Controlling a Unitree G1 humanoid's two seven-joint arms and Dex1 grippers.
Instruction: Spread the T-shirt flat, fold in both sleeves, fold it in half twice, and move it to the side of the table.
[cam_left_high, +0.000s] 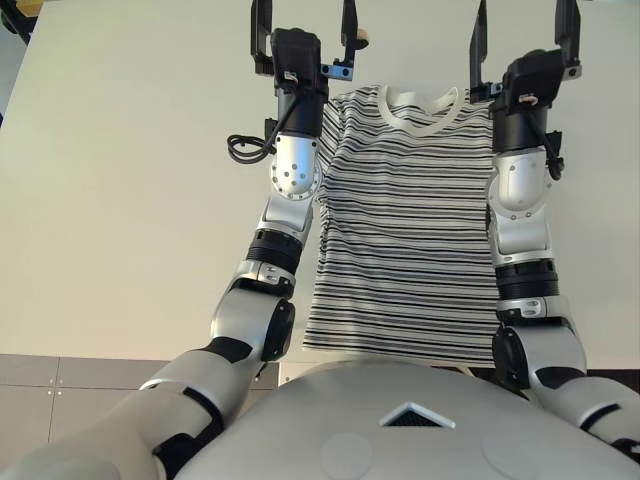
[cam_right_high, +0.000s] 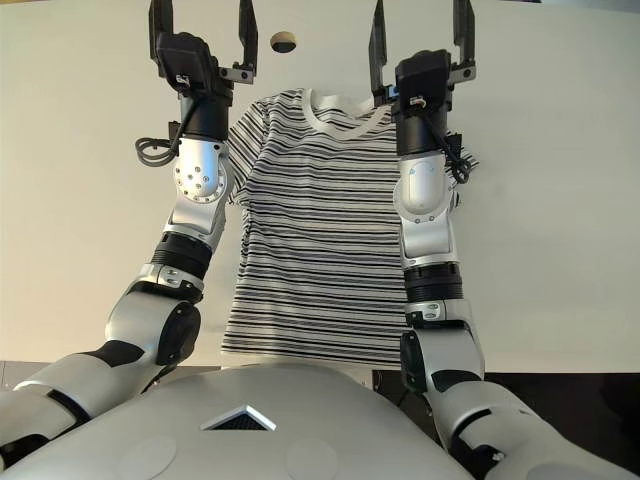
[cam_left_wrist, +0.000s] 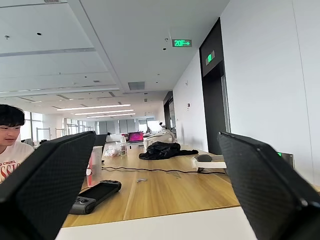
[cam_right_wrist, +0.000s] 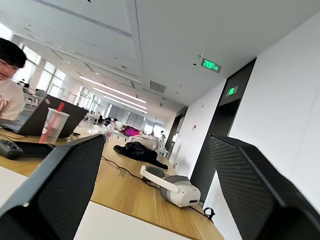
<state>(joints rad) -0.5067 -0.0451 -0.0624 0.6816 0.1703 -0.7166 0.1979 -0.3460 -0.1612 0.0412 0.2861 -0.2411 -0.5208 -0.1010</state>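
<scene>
**Over the shirt's far end: both grippers open, sleeves to deal with**

My left gripper and right gripper are both spread wide with nothing between the fingers. They point toward 12 o'clock, level with the room beyond rather than tipped down at the cloth. The left one sits at about 11 o'clock from the collar, the right one at about 1 o'clock.

Beneath and between my forearms the T-shirt lies face up on the table, collar at 12 o'clock and hem at 6 o'clock, close to me. The body looks flat. The edge at 9 o'clock is a little rumpled beside my left arm.

The right sleeve pokes out at 3 o'clock past my right forearm. The left sleeve is mostly hidden by my left forearm, so I cannot tell how it lies.

I judge the spreading nearly done and the sleeve folds next. To do them well I should:

- tip each wrist down before closing;
- pinch only the sleeve's outer edge, not the body under it;
- carry it straight toward the middle line;
- keep the lift low, so the flat body is not dragged off square.
</scene>
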